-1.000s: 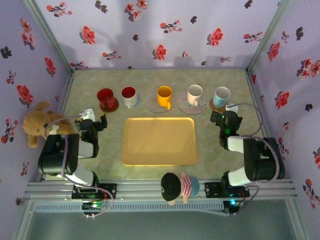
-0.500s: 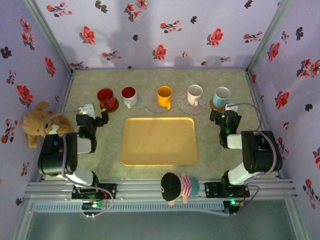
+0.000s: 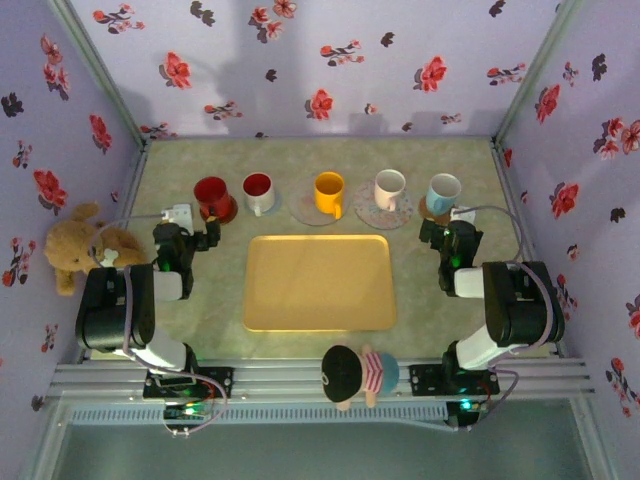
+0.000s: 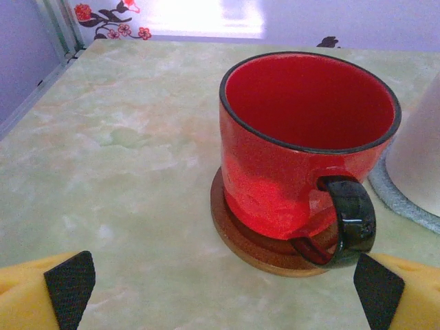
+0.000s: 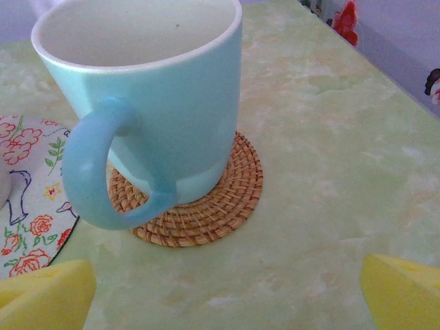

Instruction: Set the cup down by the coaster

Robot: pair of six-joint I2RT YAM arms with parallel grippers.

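At the near side of the yellow tray [image 3: 318, 282], a small doll [image 3: 355, 375] lies on the rail between the two arm bases. A teddy bear [image 3: 75, 248] sits well off the tray's left side.

The left gripper [image 4: 220, 295] hovers just past the tray's far-left corner with its jaws spread wide and nothing between them. The right gripper [image 5: 227, 289] hovers past the far-right corner, equally wide and empty.

Directly beyond the left gripper, the red cup [image 4: 302, 151] stands upright on a brown wooden coaster [image 4: 240, 237], its black handle [image 4: 347, 223] turned toward the fingers. Beyond the right gripper, the pale blue cup [image 5: 165, 103] stands upright on a woven coaster [image 5: 234, 192], its handle [image 5: 103, 172] also facing the gripper. A floral coaster [image 5: 27, 179] lies just beside it, toward the tray's middle. Three more cups line the tray's far edge between these two.

Which cup the task means cannot be told; each gripper faces one that sits on its coaster, not beside it.

Both cups look like glazed ceramic, so probably rigid, fairly heavy, smooth enough to slip, and liable to chip if dropped. A pinch across the wall at the rim, away from the handle, seems the firmest hold. The handle loop is narrow and would probably let the cup swing.
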